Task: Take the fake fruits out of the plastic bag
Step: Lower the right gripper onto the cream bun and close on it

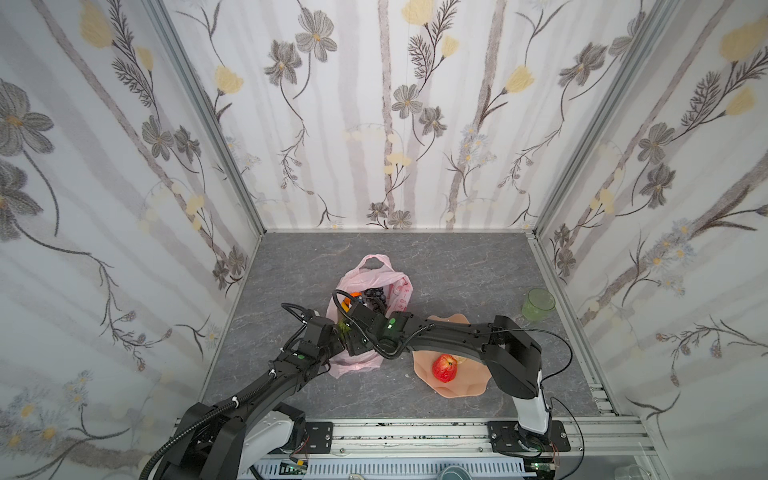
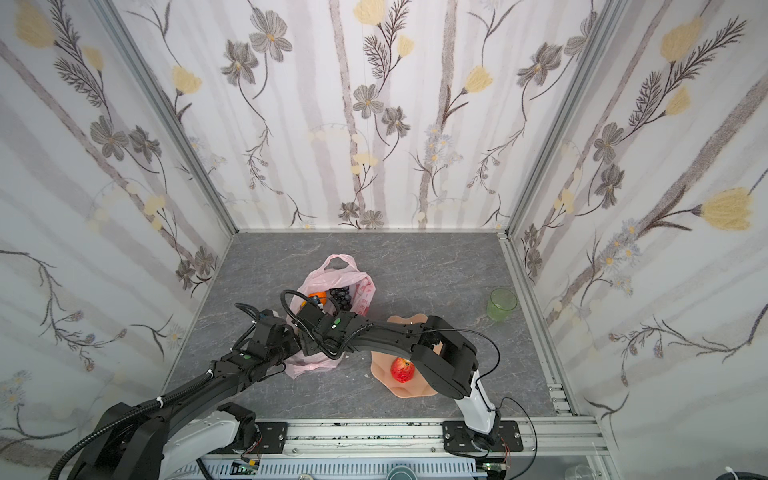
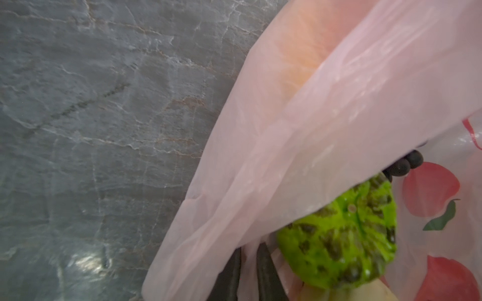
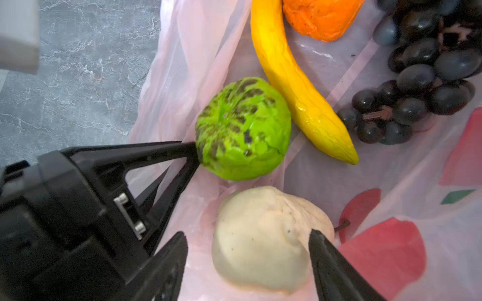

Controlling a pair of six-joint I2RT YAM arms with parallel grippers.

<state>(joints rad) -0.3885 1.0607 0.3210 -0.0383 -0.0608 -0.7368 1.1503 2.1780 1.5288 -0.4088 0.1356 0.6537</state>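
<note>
left arm: reaches forward from the near-left base to the near-left edge of the bag.
left gripper: fingers nearly together, pinching a fold of bag film at the rim; tip just beside the green fruit.
right arm: stretched leftward across the plate, wrist over the bag mouth.
right gripper: spread wide, one finger on each side of the pale fruit; one finger at its surface, the other apart; not clamped.
bag: lies in the middle of the table, mouth open, handle toward the back wall.
count, in bag: one green fruit, one pale fruit, one banana, one orange, one bunch of grapes.
count, out of bag: one apple, on the plate.
other: one cup, green, far right, well apart.
hidden: arms cover the bag's near half in both top views. The orange is cut off in the right wrist view. An orange-tinted shape shows through the film in the left wrist view and cannot be identified. A pale bit beside the apple, under the right arm, cannot be made out.
</note>
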